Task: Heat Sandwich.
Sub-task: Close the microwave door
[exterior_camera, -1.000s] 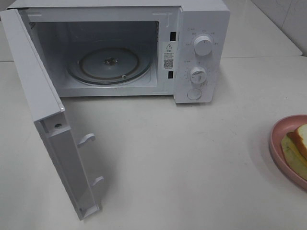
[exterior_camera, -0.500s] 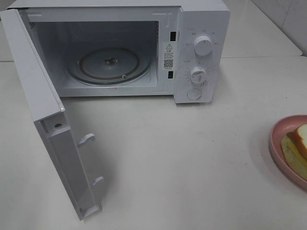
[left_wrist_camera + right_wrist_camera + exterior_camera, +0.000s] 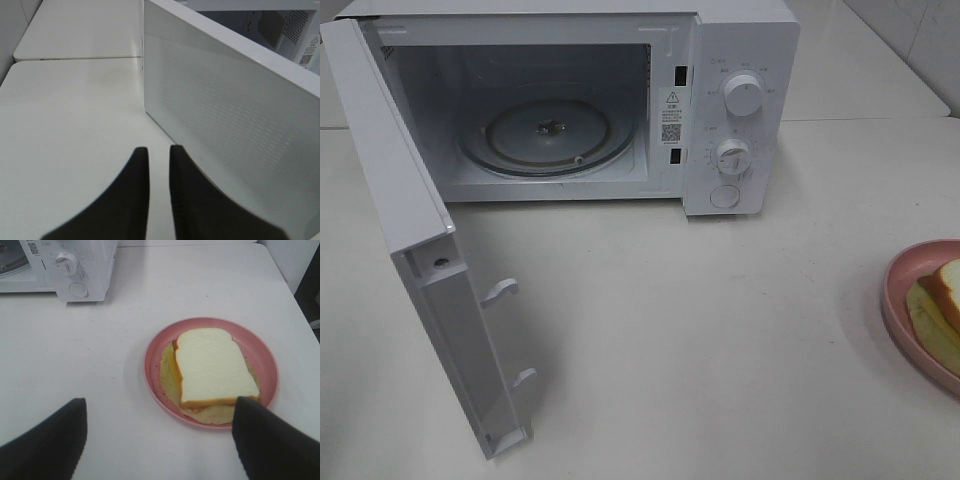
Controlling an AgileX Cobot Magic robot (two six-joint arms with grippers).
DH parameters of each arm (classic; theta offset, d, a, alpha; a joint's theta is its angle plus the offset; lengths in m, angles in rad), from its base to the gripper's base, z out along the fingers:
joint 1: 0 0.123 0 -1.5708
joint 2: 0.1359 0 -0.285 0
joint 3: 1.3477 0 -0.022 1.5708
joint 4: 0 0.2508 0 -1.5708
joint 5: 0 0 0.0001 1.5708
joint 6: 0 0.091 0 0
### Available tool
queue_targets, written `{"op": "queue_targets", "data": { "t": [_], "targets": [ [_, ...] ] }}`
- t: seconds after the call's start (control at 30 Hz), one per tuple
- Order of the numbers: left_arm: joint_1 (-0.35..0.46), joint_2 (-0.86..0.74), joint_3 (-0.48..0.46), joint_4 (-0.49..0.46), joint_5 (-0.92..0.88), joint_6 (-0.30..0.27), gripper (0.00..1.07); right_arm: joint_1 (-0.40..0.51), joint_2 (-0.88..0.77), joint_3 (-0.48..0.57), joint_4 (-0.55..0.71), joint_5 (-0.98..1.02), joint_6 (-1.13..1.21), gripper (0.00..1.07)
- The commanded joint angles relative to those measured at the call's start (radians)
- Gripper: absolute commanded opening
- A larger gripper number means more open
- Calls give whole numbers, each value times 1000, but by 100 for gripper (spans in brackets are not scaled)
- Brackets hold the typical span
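The sandwich (image 3: 210, 365), white bread with a tan crust and yellow-green filling, lies on a round pink plate (image 3: 152, 371). In the exterior view the sandwich (image 3: 942, 308) and plate (image 3: 894, 292) sit at the right edge, partly cut off. My right gripper (image 3: 160, 407) hovers open on the near side of the plate, its dark fingers spread wider than the sandwich and touching nothing. My left gripper (image 3: 158, 150) has its two fingers nearly together with nothing between them, just outside the microwave's open door (image 3: 235, 130). Neither gripper shows in the exterior view.
The white microwave (image 3: 740, 60) stands at the back with its door (image 3: 410, 230) swung wide to the left. Its glass turntable (image 3: 548, 135) is bare. Two knobs (image 3: 744, 95) and a button are on its right panel. A seam between tables runs behind it.
The exterior view shows nothing moved: microwave, door and plate stay where they were.
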Motion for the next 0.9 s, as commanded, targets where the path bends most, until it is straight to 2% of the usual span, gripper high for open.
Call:
{"op": "queue_targets", "data": {
  "t": [0.03, 0.1, 0.33, 0.37, 0.43, 0.53, 0.6, 0.87, 0.9],
  "targets": [
    [4, 62, 33, 13, -95, -6, 0, 1, -27, 1, 3, -9, 4, 76],
    [4, 78, 44, 17, -120, -6, 0, 1, -27, 1, 3, -9, 4, 76],
    [4, 230, 167, 56, -446, -6, 0, 1, -27, 1, 3, -9, 4, 76],
    [4, 230, 167, 56, -446, -6, 0, 1, -27, 1, 3, -9, 4, 76],
    [4, 295, 217, 56, -610, -6, 0, 1, -27, 1, 3, -9, 4, 76],
    [4, 342, 245, 56, -703, -6, 0, 1, -27, 1, 3, -9, 6, 76],
    [4, 429, 281, 56, -835, -6, 0, 1, -27, 1, 3, -9, 6, 76],
    [4, 663, 291, 138, -1098, -6, 0, 1, -27, 1, 3, -9, 5, 76],
    [4, 739, 291, 175, -1194, -6, 0, 1, -27, 1, 3, -9, 5, 76]
  ]
}}
